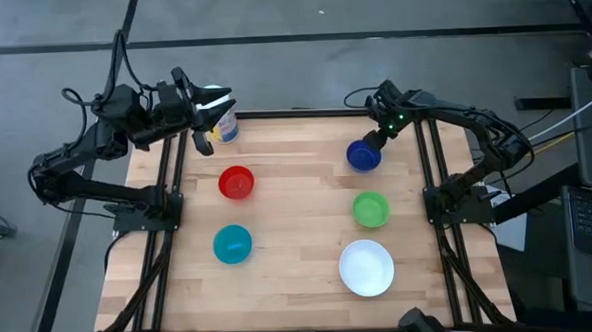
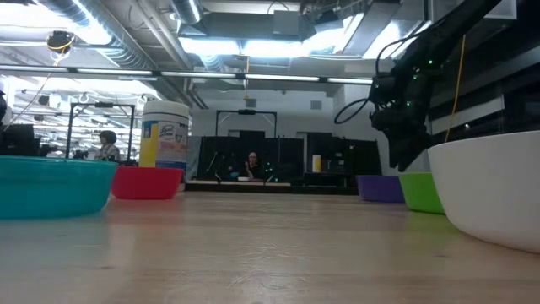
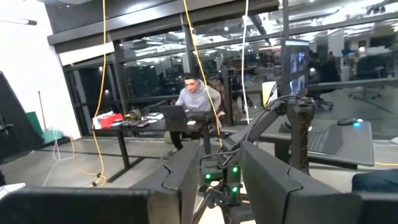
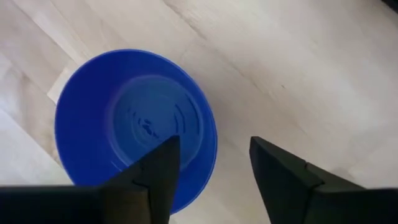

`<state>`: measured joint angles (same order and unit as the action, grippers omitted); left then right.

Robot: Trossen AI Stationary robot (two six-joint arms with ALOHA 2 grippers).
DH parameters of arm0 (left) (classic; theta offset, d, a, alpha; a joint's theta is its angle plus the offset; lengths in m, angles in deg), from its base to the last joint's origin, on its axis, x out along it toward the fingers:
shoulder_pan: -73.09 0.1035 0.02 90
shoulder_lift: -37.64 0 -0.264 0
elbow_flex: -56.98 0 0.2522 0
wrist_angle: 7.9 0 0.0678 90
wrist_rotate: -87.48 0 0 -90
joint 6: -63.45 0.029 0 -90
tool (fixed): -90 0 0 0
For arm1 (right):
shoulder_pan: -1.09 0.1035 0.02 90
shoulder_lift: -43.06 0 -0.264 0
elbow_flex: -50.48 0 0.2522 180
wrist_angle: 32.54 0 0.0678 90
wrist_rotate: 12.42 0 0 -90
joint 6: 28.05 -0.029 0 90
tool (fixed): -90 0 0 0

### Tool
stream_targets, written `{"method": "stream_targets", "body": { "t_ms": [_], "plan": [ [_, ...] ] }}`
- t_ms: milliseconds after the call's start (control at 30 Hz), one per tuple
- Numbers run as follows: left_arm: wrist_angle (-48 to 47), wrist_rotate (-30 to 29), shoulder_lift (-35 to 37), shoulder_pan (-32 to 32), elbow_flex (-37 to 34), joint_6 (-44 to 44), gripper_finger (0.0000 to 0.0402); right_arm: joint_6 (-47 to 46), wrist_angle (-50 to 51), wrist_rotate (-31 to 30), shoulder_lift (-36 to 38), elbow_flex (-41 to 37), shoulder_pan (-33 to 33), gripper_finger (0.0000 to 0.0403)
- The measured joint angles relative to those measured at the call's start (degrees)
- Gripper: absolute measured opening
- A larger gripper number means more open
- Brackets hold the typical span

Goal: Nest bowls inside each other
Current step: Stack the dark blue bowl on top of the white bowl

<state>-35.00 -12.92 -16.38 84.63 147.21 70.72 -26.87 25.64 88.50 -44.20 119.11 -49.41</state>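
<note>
Writing: the white tub is standing at the far left corner of the bench. It is wearing a yellow and blue label. The words on it are too small to read.
Blue bowl: the blue bowl is sitting on the bench near the far right side, right way up.
Right end effector: the right end effector is hanging just over the blue bowl. Its fingers are spread apart, with one finger over the inside of the bowl and the other outside it, so the bowl's rim is lying between them. The fingers are not squeezing the bowl.
Green bowl: the green bowl is sitting just in front of the blue one, near the right side.
White bowl: the big white bowl is sitting in front of the green one, at the near right.
Red bowl: the red bowl is sitting on the left half, near the tub.
Teal bowl: the teal bowl is sitting in front of the red one.
Left end effector: the left end effector is waiting up high by the tub, over the far left corner. Its fingers are standing a little apart and are holding nothing.
Room: a person is sitting at a desk with a laptop, far behind the bench.
</note>
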Motion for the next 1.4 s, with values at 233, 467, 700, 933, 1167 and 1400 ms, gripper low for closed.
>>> {"method": "stream_targets", "body": {
  "t_ms": [233, 467, 700, 933, 1167, 1400],
  "plan": [
    [1.55, 0.06, -0.02, -0.01, 0.0, -0.02, 0.0114, -0.71, 0.66, 0.48, -4.18, -1.61, 2.32, 0.0192],
    [1.6, 0.06, 0.48, -0.01, 0.0, -0.02, 0.0114, -2.69, -2.23, -1.67, -5.38, -2.49, 2.87, 0.0152],
    [1.59, 0.06, 1.11, -0.01, 0.01, 0.44, 0.0114, -2.37, -1.78, -1.79, -5.34, -2.49, 3.03, 0.0014],
    [-0.67, -0.27, 1.9, -0.01, 0.04, 0.59, 0.0114, -3.83, 3.02, 0.34, 1.28, -2.64, 9.89, 0.0005],
    [-4.4, -1.42, 2.21, 0.47, 0.09, 2.4, 0.0114, -14.81, 1.05, 2.13, 11.72, -0.49, 19.9, 0.0003],
    [-8.96, -1.17, 2.19, 3.34, 0.07, 1.05, 0.0114, -29.26, 8.68, 3.41, 19.3, -0.26, 37.31, 0.0002]
  ]
}}
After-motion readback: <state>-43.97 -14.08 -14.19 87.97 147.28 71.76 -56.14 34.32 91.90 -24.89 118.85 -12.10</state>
